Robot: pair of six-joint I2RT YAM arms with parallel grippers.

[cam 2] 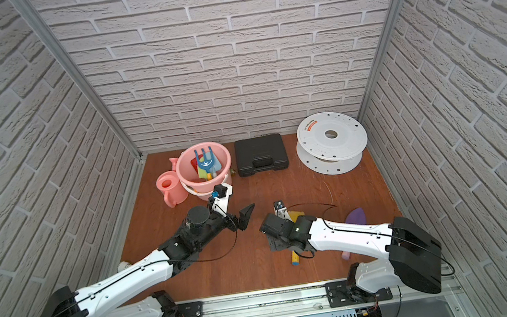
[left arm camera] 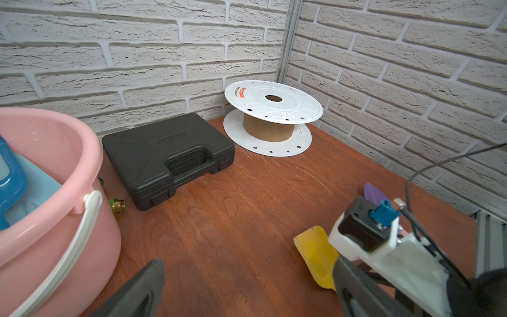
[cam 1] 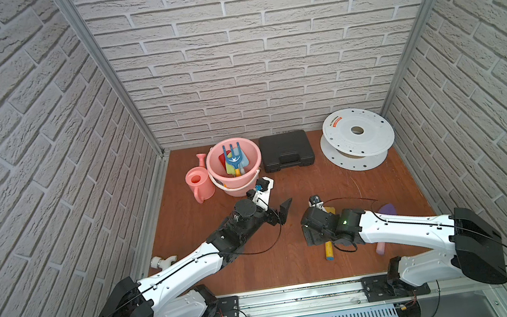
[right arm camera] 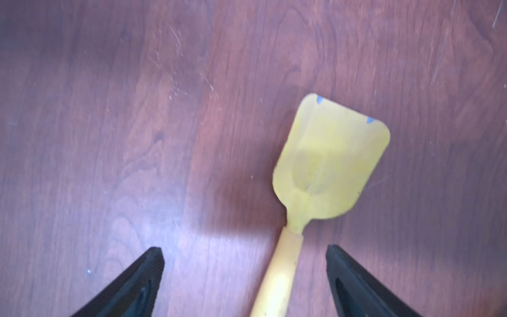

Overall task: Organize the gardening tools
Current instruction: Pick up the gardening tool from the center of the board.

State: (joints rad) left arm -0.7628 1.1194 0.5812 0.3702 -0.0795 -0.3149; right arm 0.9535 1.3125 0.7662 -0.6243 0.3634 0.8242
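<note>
A yellow spade [right arm camera: 329, 159] lies flat on the wooden table, its handle running between the fingers of my right gripper [right arm camera: 244, 255]. That gripper is open, points down at a slant and does not touch the spade. In both top views the right wrist covers most of the yellow spade [cam 1: 328, 253]. A purple trowel [cam 1: 387, 208] lies under the right forearm. My left gripper [cam 1: 284, 212] hangs open and empty over mid-table. A pink bucket [cam 1: 213, 172] at the back holds a blue rake [cam 1: 232, 157] with red, green and pale blue tools. A pink watering can [cam 1: 199, 182] stands to the bucket's left.
A black case [cam 1: 286, 151] lies right of the bucket, and a white reel [cam 1: 358, 137] stands in the back right corner. A brass fitting [left arm camera: 118, 205] sits between bucket and case. A white pipe piece [cam 1: 163, 261] lies at the table's left edge. Brick walls close three sides.
</note>
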